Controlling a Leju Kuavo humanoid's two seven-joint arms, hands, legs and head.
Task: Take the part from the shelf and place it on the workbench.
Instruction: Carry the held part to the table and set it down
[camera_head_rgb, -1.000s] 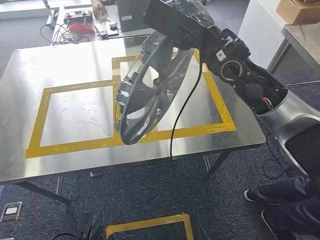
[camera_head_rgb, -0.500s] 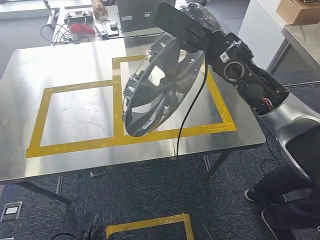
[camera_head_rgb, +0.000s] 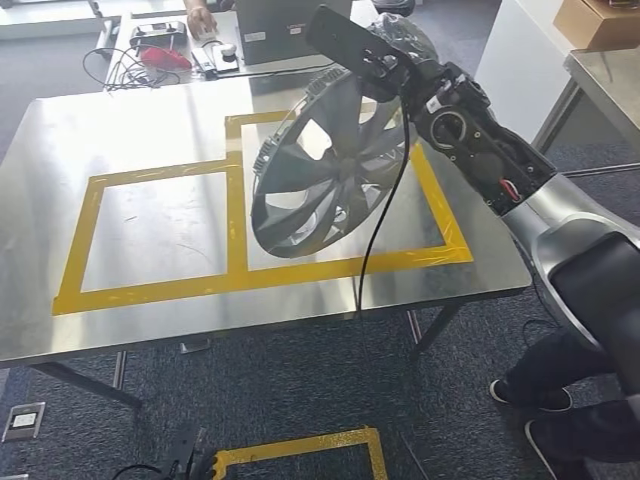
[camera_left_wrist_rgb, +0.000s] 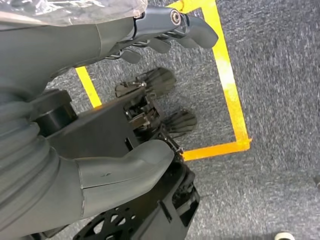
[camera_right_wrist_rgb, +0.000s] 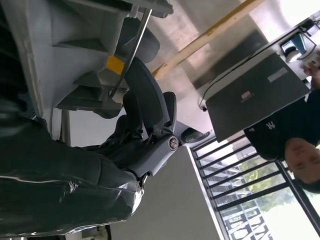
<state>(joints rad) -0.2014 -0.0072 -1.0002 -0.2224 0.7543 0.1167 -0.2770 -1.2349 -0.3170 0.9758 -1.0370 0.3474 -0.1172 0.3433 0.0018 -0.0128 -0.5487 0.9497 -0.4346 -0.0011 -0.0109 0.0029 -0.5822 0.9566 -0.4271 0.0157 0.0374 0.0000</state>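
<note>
The part is a grey spoked wheel cover (camera_head_rgb: 332, 170). My right hand (camera_head_rgb: 377, 55) grips it by its upper rim and holds it tilted over the right yellow-taped square (camera_head_rgb: 445, 235) of the steel workbench (camera_head_rgb: 151, 120). Its lower edge hangs close to the tabletop; whether it touches, I cannot tell. In the right wrist view the fingers (camera_right_wrist_rgb: 147, 100) curl round the cover's ribbed rim (camera_right_wrist_rgb: 75, 55). My left hand (camera_left_wrist_rgb: 113, 30) hangs by my side above the carpet, fingers apart, holding nothing.
A second taped square (camera_head_rgb: 151, 230) lies on the bench's left half. Behind the bench, a table carries cables, a red object (camera_head_rgb: 162, 57) and a grey laptop (camera_head_rgb: 268, 30); a person's hand (camera_head_rgb: 198, 18) rests there. A person's shoes (camera_head_rgb: 543, 400) stand at lower right. A taped square (camera_head_rgb: 302, 450) marks the floor.
My right arm has carried the wheel cover farther over the bench and to the right, and its spoked face has turned more toward me.
</note>
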